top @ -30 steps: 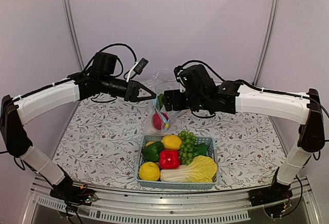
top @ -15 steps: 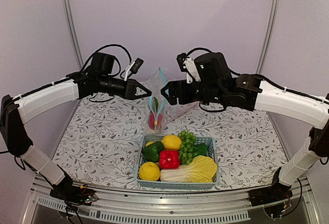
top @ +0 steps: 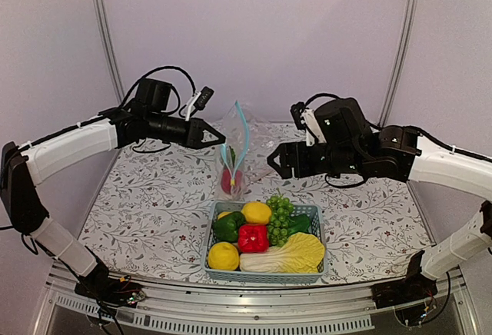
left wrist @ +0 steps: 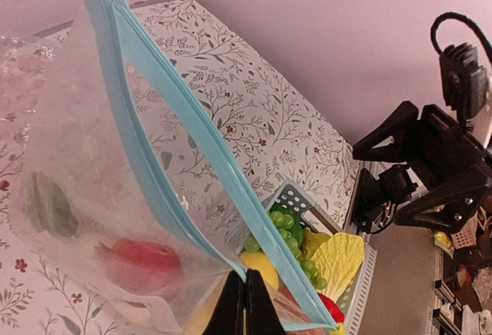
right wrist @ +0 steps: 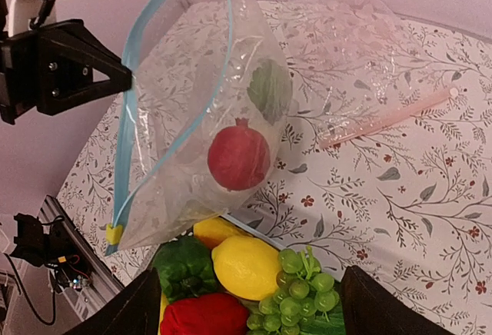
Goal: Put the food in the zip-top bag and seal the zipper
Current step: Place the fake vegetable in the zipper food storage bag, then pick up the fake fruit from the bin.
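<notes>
Large clear crinkly zip-top bag (top: 233,147) held up over flowered counter (top: 146,197), pinched at teal-blue zipper strip (right wrist: 125,135) by closed left hand (top: 223,141); right hand (top: 275,162) open, empty. Limp, slippery; best gripped along stiffer strip.

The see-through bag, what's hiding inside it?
Inside the zip-top bag you can see a round red fruit with a green vegetable above it. The bag's bottom corner is crinkly and cloudy, so anything small down there is hidden.
</notes>
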`<action>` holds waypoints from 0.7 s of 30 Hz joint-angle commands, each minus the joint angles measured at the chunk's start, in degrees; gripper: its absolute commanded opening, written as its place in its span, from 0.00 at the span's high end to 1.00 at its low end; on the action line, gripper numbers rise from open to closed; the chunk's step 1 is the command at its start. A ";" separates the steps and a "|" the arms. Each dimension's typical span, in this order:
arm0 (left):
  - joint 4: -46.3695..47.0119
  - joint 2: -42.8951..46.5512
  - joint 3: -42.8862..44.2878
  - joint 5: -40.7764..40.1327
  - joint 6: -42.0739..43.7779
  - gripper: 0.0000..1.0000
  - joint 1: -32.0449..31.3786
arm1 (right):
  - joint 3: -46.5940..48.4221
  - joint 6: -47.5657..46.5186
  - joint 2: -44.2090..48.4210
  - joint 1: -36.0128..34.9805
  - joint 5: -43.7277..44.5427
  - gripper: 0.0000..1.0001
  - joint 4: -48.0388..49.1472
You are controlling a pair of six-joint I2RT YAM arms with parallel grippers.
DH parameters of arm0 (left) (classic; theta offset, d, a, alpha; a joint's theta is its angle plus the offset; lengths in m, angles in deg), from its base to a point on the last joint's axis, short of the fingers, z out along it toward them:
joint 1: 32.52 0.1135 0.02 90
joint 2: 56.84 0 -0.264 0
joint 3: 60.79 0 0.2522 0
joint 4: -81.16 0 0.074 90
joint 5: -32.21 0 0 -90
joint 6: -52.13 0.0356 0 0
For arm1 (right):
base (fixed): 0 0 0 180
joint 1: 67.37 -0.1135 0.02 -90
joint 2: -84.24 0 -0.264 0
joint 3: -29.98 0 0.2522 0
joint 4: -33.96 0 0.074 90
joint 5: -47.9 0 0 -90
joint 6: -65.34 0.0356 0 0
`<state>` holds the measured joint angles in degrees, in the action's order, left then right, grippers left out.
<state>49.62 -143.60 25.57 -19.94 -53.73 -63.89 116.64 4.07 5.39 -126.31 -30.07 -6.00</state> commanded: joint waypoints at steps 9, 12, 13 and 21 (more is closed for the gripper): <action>1.88 2.33 -0.79 0.29 1.07 1.00 0.26 | -8.45 21.49 -0.67 -3.70 0.27 0.22 -6.94; 1.96 2.34 -0.79 0.38 1.08 1.00 0.25 | -8.09 24.49 -3.21 -4.58 1.46 0.23 -7.80; 1.96 2.33 -0.79 0.46 1.09 1.00 0.25 | -7.99 25.24 -3.76 -4.68 1.72 0.23 -7.84; 1.99 2.48 -0.79 0.45 1.12 1.00 0.26 | -6.75 26.33 -10.03 -4.90 0.57 0.27 -7.79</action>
<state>50.41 -142.57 25.24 -19.75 -53.66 -63.92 108.73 28.42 -1.75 -130.72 -29.24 -12.86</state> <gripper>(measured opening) 0.005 0.739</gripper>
